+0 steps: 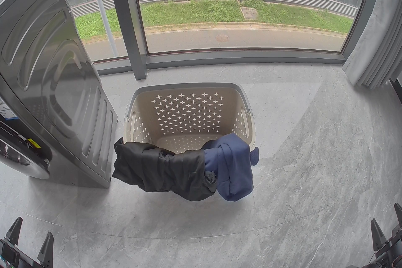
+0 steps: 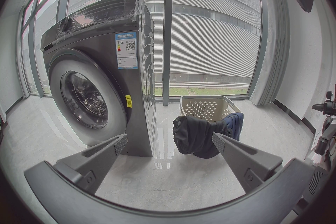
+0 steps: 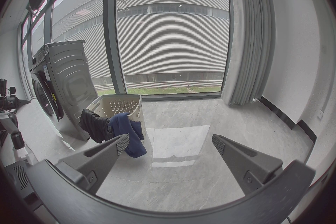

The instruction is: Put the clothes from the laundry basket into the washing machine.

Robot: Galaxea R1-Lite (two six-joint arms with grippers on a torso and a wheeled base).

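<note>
hanging over the near rim of the laundry basket [image 1: 188, 114], at its 6 o'clock side in the head view, are two pieces of clothing - a black garment [image 1: 163, 172] towards 7 o'clock and a blue garment [image 1: 232, 172] towards 5 o'clock, touching where they meet. both drape down the basket's outer wall, and the star-punched inner walls and bottom show behind them. the basket stands upright on the grey floor [image 1: 318, 147], just beside the washing machine [image 1: 54, 84]. the machine stands at the basket's 9 o'clock with its ribbed side panel turned to the basket. in the left wrist view the machine's round front port shows the drum behind it; i cannot tell whether the door is ajar.

the left gripper [image 1: 32, 235] sits low at 7 o'clock of the head view, well apart from the clothes. it is released, its fingers spread wide and empty, and it is held level, looking across the floor at the machine and the basket. the right gripper [image 1: 386, 218] sits low at 5 o'clock, likewise released and empty - the basket lies off at its 10 o'clock, well apart. a tall window [image 1: 251, 9] fills 12 o'clock beyond the basket, and a pale curtain [image 1: 377, 51] hangs at 2 o'clock.
</note>
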